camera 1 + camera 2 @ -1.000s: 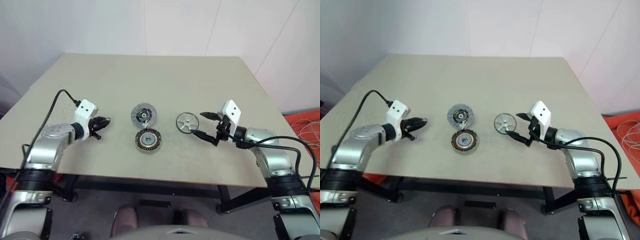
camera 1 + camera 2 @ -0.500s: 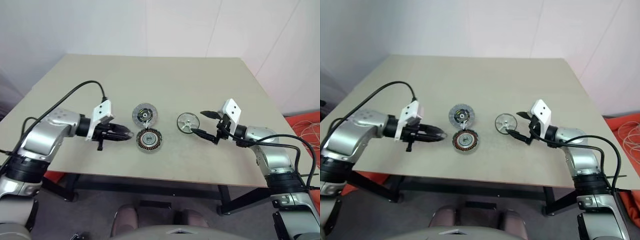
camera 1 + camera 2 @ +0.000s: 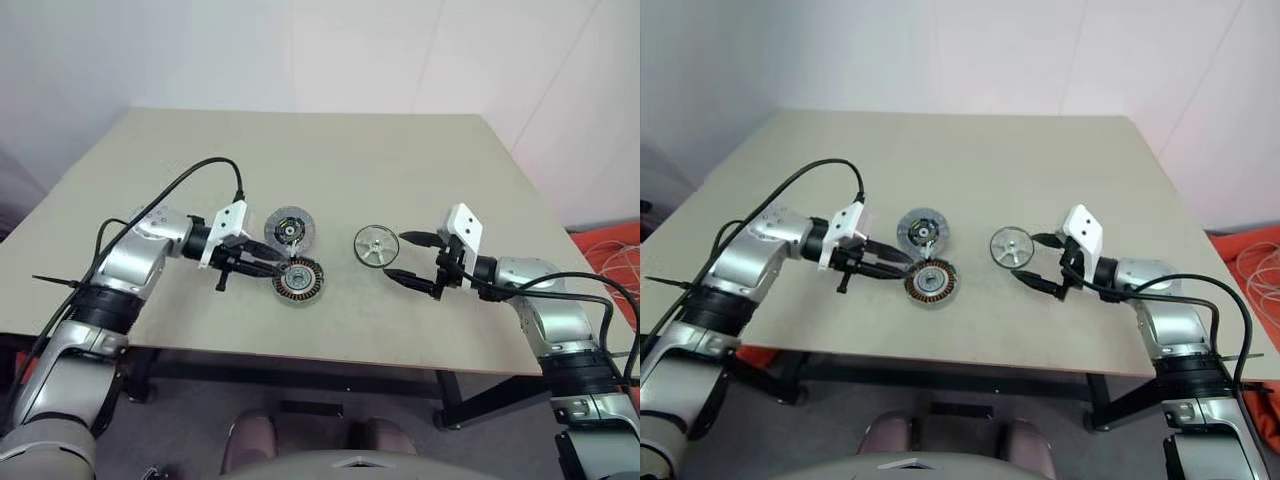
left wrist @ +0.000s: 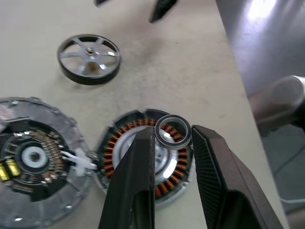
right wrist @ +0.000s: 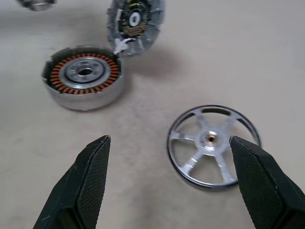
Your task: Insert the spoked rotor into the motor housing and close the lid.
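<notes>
The motor housing, a dark puck with copper windings, lies near the table's front edge. Just behind it lies the lid, a round silvery cap. The spoked rotor lies flat to their right. My left gripper is shut on a small metal ring, holding it just over the housing. In the right wrist view my right gripper stands wide open, low over the table, with the rotor lying between and just beyond its fingertips, untouched.
All the parts lie on a beige table with its front edge just below them. White walls stand behind. Pale cables lie on something orange-red at the far right.
My left arm has swung right from the table's left side to the housing and turned its wrist, carrying the small ring. The right gripper has stayed by the rotor.
</notes>
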Motion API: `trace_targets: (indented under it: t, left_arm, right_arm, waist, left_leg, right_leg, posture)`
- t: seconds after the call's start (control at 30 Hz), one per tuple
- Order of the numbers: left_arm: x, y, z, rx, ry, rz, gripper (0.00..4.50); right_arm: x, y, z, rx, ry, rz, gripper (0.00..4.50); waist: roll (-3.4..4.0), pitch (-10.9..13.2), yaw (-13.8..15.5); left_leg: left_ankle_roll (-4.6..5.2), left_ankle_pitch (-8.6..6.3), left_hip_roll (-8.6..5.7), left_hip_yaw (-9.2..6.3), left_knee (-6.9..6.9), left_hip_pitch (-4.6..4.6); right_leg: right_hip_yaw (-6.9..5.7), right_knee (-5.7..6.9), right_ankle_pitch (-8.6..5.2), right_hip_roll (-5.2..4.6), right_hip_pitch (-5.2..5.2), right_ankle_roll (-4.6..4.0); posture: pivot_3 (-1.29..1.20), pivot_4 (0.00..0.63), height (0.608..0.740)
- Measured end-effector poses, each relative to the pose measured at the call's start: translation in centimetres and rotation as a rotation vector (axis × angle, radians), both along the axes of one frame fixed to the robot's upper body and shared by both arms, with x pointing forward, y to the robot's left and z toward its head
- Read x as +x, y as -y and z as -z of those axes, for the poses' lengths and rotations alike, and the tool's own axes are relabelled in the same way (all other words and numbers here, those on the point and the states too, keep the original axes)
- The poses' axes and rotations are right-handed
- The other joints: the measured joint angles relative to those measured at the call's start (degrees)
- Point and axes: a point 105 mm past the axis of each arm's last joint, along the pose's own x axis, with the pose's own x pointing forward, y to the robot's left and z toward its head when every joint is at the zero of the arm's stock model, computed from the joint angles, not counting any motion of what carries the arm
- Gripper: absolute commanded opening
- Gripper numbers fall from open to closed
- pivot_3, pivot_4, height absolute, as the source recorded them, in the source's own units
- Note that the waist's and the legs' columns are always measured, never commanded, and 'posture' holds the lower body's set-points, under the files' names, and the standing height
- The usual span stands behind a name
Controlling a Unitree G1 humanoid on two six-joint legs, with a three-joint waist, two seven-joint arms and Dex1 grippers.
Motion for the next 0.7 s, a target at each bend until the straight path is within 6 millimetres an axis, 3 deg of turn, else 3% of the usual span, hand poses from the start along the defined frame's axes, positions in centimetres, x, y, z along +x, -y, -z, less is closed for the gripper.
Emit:
trace_targets:
  t: [0.37, 0.7]
  left_arm:
    - [1.6, 1.7, 0.7, -0.028, -0.005, 0.015, 0.78]
    - [1.4, 2.0, 1.7, 0.000, -0.041, 0.060, 0.78]
  right_arm:
    - [-1.1, -1.0, 0.4, 0.014, -0.092, -0.047, 4.50]
    - [-1.0, -1.0, 0.4, 0.014, -0.087, -0.033, 4.50]
  waist:
    - [-0.01, 0.00, 0.49]
    - [-0.01, 0.00, 1.43]
  left_leg:
    - [0.01, 0.00, 0.00, 0.00, 0.01, -0.03]
    - [0.01, -0.01, 0.00, 0.00, 0.01, -0.03]
  right_leg:
    - [-0.01, -0.01, 0.00, -0.01, -0.02, 0.00]
    - [-0.01, -0.01, 0.00, -0.02, -0.03, -0.01]
  posture:
    - [0.00, 0.000, 0.740]
    - [0.00, 0.000, 0.740]
